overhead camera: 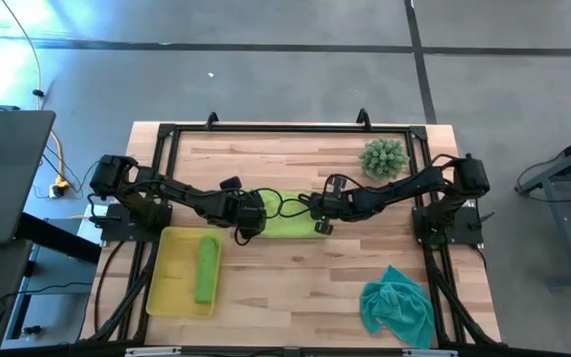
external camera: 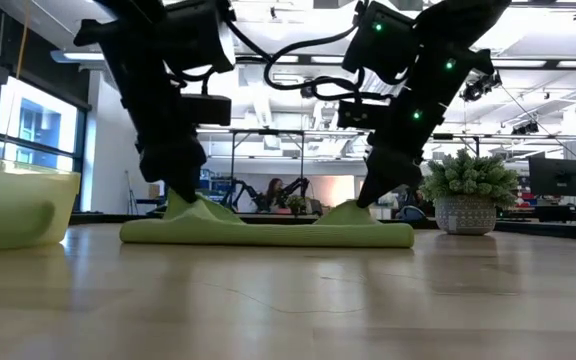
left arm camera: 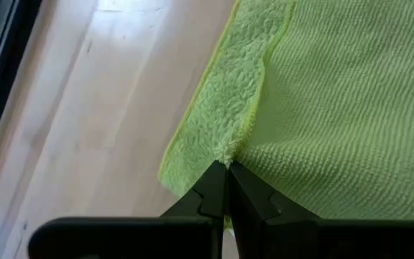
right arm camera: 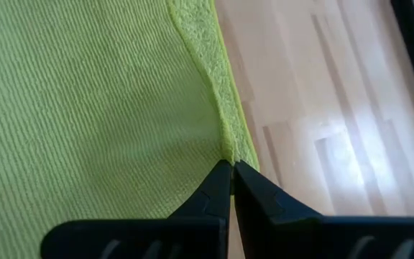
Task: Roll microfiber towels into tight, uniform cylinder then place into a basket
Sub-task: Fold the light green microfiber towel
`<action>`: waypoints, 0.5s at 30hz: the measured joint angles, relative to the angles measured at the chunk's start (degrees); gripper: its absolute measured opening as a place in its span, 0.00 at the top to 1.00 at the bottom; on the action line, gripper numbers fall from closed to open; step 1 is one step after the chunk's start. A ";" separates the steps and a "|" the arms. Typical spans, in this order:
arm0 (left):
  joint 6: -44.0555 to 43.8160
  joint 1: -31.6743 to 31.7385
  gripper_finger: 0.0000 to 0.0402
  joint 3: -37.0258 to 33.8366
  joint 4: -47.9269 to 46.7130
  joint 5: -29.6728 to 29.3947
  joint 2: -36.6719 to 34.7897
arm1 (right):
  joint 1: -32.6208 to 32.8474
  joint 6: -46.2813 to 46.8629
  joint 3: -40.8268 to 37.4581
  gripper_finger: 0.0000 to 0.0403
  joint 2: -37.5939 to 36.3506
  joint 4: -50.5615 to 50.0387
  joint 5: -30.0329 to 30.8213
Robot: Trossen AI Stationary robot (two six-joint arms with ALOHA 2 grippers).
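Rolling step on second lime towel [overhead camera: 287, 220]: left gripper [left arm camera: 226, 173] and right gripper [right arm camera: 230, 167] each clamped on an edge fold, cloth flat ahead of the fingers. Next: lift and turn both ends evenly. One roll [overhead camera: 206, 268] already in basket [overhead camera: 163, 288].

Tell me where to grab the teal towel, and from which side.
The teal towel lies crumpled near the table's front right corner, not flat, so no clean edge shows. Best guess: pinch a raised fold near its upper bunch, coming straight down from above. The right gripper is nearer, but is shut on the flat green towel now.
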 joint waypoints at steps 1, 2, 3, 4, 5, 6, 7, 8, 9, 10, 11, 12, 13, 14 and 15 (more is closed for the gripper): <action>0.01 0.17 0.99 0.00 0.01 -0.08 0.00 | 0.00 0.19 0.00 1.00 0.00 -0.07 0.60; -0.01 0.30 0.99 0.01 -0.01 -0.24 0.00 | 0.00 0.30 0.00 1.00 0.00 -0.17 1.41; -0.01 0.38 0.99 0.01 -0.08 -0.47 0.00 | 0.00 0.17 0.00 1.00 0.00 -0.23 1.98; -0.03 0.48 0.99 0.01 -0.14 -0.81 0.00 | 0.00 -0.07 0.00 1.00 0.00 -0.21 2.59; -0.03 0.56 0.99 0.01 -0.08 -1.10 0.00 | 0.00 -0.11 0.00 1.00 0.00 -0.23 3.17; -0.02 0.58 0.99 0.01 -0.11 -1.15 0.00 | 0.00 -0.11 0.00 1.00 0.00 -0.21 3.41; -0.01 0.60 0.99 0.01 -0.12 -1.31 0.00 | -0.04 -0.11 0.00 1.00 0.00 -0.23 3.84; -0.01 0.60 0.99 0.01 -0.10 -1.63 0.00 | -0.04 -0.11 0.00 1.00 0.00 -0.23 4.37; 0.02 0.60 0.99 0.01 -0.11 -2.58 0.00 | -0.04 -0.11 0.00 1.00 0.00 -0.21 4.76; 0.03 0.60 0.99 0.01 -0.12 -3.77 0.00 | -0.04 -0.11 0.00 1.00 0.00 -0.21 5.25; -0.01 0.60 0.99 0.01 -0.11 -5.11 0.00 | -0.04 -0.11 0.00 1.00 0.00 -0.21 5.77; -0.01 0.60 0.99 0.01 -0.10 -6.33 -0.02 | -0.08 -0.11 0.00 1.00 0.00 -0.21 5.98; 0.10 0.65 0.99 0.01 -0.09 -7.01 -0.02 | -0.20 -0.11 0.00 1.00 -0.02 -0.21 6.00; 0.73 0.87 0.99 0.01 -0.04 -7.29 -0.02 | -0.31 -0.11 0.00 1.00 -0.02 -0.21 5.99; 1.48 1.13 0.99 0.01 0.08 -7.26 -0.02 | -0.48 -0.11 0.00 1.00 -0.02 -0.19 5.98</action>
